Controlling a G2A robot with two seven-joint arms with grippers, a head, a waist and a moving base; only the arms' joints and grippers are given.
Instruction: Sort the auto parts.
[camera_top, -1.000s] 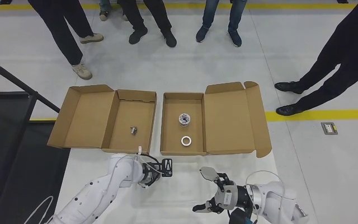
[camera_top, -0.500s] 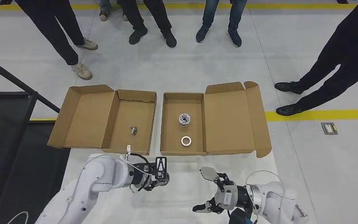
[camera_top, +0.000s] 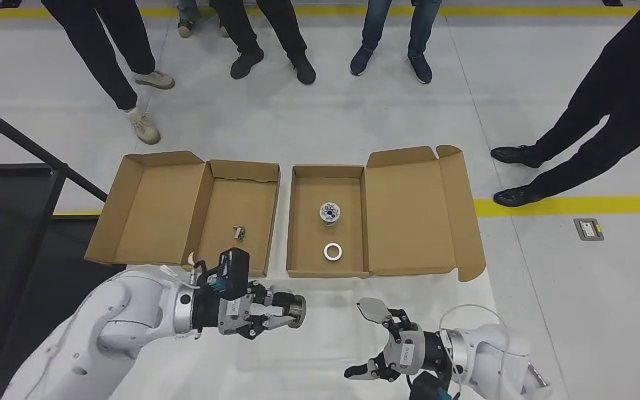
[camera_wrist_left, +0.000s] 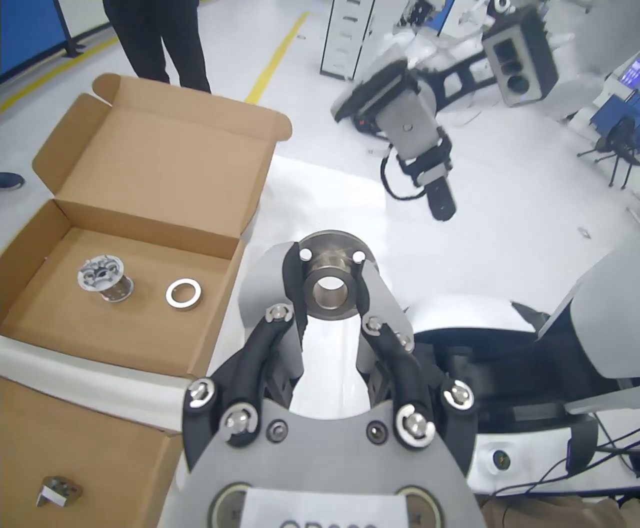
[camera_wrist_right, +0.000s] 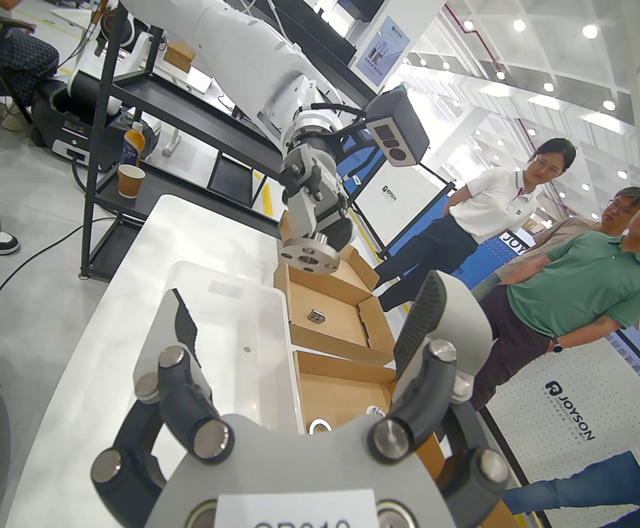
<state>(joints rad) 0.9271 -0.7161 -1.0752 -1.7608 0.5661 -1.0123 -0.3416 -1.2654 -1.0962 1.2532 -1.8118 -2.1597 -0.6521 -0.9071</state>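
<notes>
My left gripper is shut on a flanged metal bushing, held above the white table near its front. From the right wrist view, the same bushing hangs over the edge of the left cardboard box. That left box holds a small metal bracket. In the right box lie a ribbed metal hub and a flat ring. My right gripper stands open and holds nothing, high over the table to the right of the left gripper.
A shallow white tray with one tiny piece in it lies on the table in front of the boxes. Both box lids are open outward. Several people stand beyond the table.
My left arm has drawn back to the left and turned its wrist, and the bushing now shows between its fingers. The right arm has not moved.
</notes>
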